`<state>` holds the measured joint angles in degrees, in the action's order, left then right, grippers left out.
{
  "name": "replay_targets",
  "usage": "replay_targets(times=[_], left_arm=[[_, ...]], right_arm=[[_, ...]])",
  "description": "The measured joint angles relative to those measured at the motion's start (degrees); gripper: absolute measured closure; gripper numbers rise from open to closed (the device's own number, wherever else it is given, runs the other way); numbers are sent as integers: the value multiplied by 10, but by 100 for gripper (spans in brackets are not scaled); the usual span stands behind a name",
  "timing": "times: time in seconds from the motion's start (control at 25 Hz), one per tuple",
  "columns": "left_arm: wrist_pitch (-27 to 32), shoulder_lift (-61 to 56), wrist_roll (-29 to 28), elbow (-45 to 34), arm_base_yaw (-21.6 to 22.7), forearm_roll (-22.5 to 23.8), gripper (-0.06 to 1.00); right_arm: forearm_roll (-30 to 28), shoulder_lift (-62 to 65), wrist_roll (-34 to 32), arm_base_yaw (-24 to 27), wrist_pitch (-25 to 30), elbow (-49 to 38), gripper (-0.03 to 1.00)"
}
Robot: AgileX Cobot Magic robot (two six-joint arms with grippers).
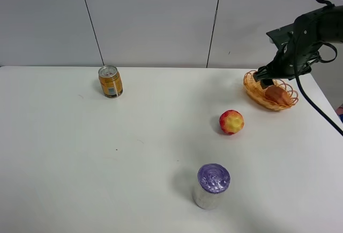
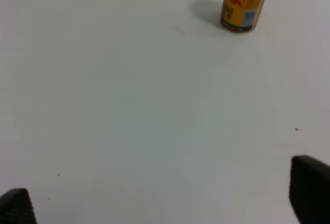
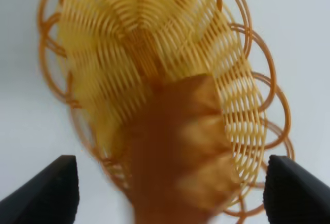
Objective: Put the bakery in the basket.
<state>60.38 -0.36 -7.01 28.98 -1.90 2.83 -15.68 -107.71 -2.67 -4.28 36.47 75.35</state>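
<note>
The orange-brown waffle wedge (image 1: 276,95) lies inside the orange-yellow woven basket (image 1: 261,100) at the table's far right. My right gripper (image 1: 264,80) hovers just over the basket's left part. In the right wrist view the waffle (image 3: 180,152) is blurred and lies on the basket's weave (image 3: 113,54). My right gripper (image 3: 170,193) is open there, with both fingers wide apart and clear of the waffle. My left gripper (image 2: 165,203) is open and empty over bare table. It is not in the exterior high view.
A red-yellow round fruit (image 1: 231,121) lies in front of and left of the basket. A purple-topped can (image 1: 212,185) stands near the front. A gold can (image 1: 110,81) stands at the back left and also shows in the left wrist view (image 2: 243,3).
</note>
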Motion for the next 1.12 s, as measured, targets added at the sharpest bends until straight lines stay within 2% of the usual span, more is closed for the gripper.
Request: replay_targets(times=[0.2, 0.36, 0.52, 0.88, 1.12], left_arm=[[0, 0, 0, 0, 0, 0, -5], [0, 0, 0, 0, 0, 0, -5], [0, 0, 0, 0, 0, 0, -5], [0, 0, 0, 0, 0, 0, -5], [0, 0, 0, 0, 0, 0, -5]], right_arm=[[18, 17, -2, 0, -8, 0, 23], [73, 51, -13, 0, -15, 0, 14], [131, 120, -19, 0, -16, 0, 11], [157, 358, -20, 0, -12, 0, 11], [140, 533, -59, 12, 44, -48, 11]])
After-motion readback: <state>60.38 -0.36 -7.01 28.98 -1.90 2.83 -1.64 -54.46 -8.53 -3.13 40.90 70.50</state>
